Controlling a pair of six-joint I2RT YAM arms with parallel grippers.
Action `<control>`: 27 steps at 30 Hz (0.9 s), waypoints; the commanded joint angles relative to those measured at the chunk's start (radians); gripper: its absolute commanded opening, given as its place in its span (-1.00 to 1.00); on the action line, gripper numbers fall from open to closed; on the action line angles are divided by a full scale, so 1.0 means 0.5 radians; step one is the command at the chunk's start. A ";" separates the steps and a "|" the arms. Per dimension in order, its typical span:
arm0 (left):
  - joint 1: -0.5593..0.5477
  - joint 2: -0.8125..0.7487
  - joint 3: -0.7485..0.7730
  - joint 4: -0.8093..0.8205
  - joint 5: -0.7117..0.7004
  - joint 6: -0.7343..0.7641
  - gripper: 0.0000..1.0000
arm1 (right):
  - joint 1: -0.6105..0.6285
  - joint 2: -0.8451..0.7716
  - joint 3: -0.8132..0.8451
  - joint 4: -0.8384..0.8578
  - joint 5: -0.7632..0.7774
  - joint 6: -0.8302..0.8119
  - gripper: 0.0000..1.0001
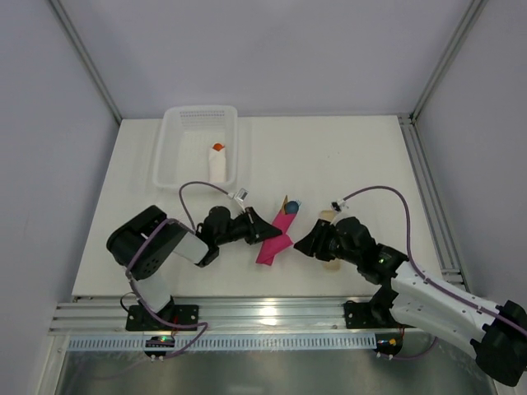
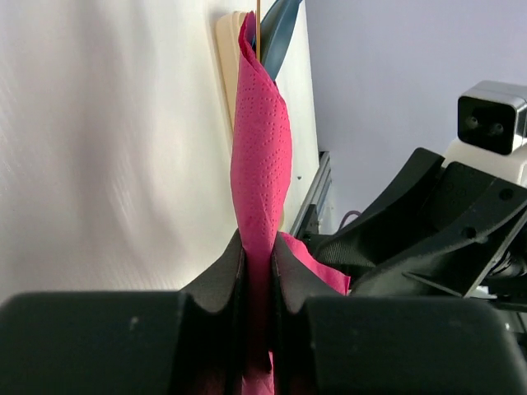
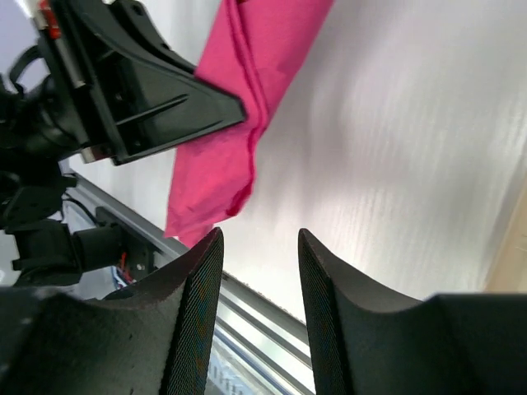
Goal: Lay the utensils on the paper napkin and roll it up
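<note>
One napkin (image 1: 274,243) mid-worktop (image 1: 362,164), blue and tan utensils poking from its 1 o'clock end, left gripper (image 2: 257,271) clamped on napkin, right gripper (image 3: 259,271) open at its 3 o'clock

- The rolled magenta-pink paper napkin (image 1: 276,239) lies mid-table, hemmed in by the left gripper (image 1: 265,234), clamped on it, and the right gripper (image 1: 301,243), jaws apart just beside it.
- A long beige rounded-end strip (image 1: 326,216) lies under the right gripper.
- A white mesh plastic basket (image 1: 167,156) fills the far left.
- The white table (image 1: 362,156) is bare at the far right.
</note>
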 commanded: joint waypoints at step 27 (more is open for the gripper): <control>-0.115 -1.259 -0.053 -1.234 -0.708 0.764 -1.00 | 0.233 0.855 0.797 0.327 -0.240 -0.494 -0.10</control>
